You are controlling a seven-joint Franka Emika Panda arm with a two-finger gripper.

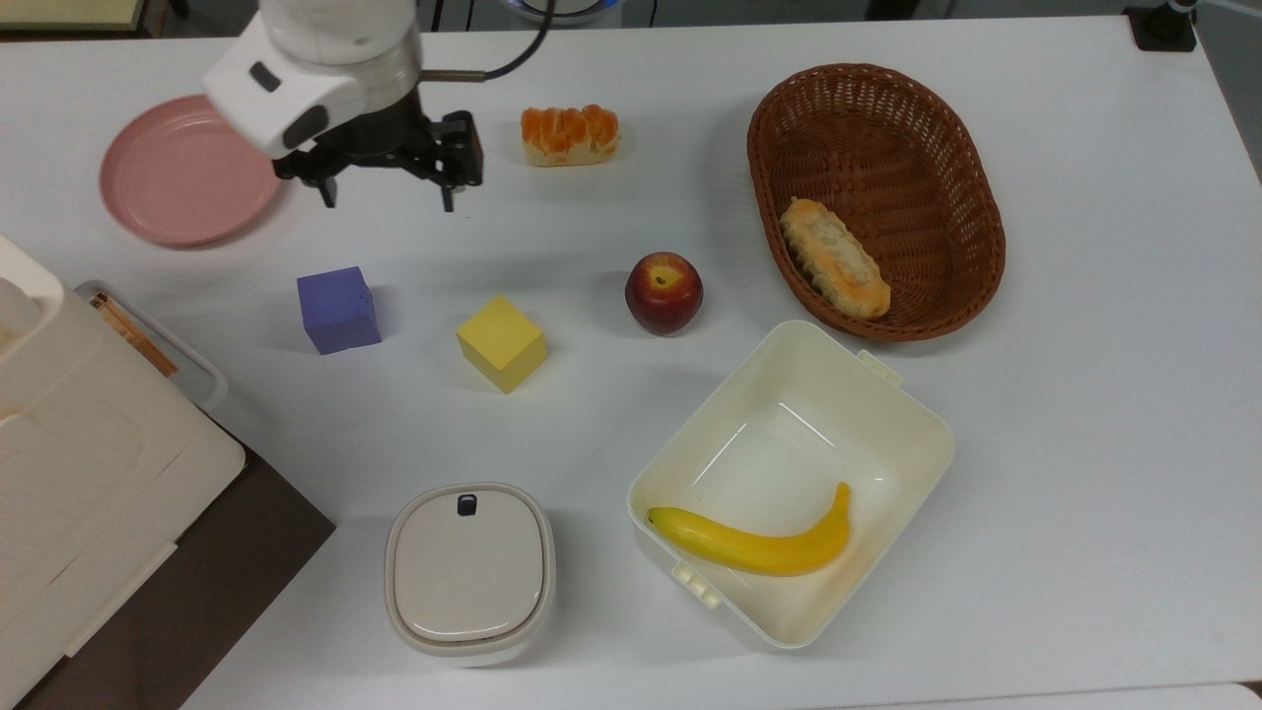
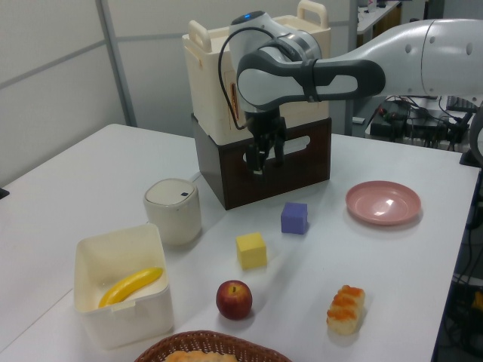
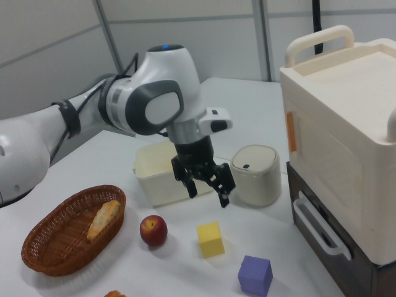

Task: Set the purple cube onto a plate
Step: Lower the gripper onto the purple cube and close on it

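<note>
The purple cube (image 1: pixel 338 310) sits on the white table, alone, with the yellow cube (image 1: pixel 501 343) to the top view's right of it. The pink plate (image 1: pixel 187 168) lies bare at the top view's upper left. My gripper (image 1: pixel 386 197) hangs open above the table to the top view's right of the plate and up from the cube, well clear of both, with nothing between its fingers. In the left view the gripper (image 2: pixel 264 161) is high above and behind the purple cube (image 2: pixel 294 218), with the plate (image 2: pixel 383 202) to the right. In the right view the gripper (image 3: pixel 208 195) hovers above the yellow cube (image 3: pixel 210 239), and the purple cube (image 3: pixel 255 275) is lower right.
A red apple (image 1: pixel 664 293), an orange-topped pastry (image 1: pixel 571 134), and a wicker basket (image 1: pixel 946 168) holding bread stand to the top view's right. A cream tub (image 1: pixel 887 434) holds a banana (image 1: pixel 754 542). A lidded pot (image 1: pixel 469 572) and a big cream box (image 1: pixel 79 463) sit at the lower left.
</note>
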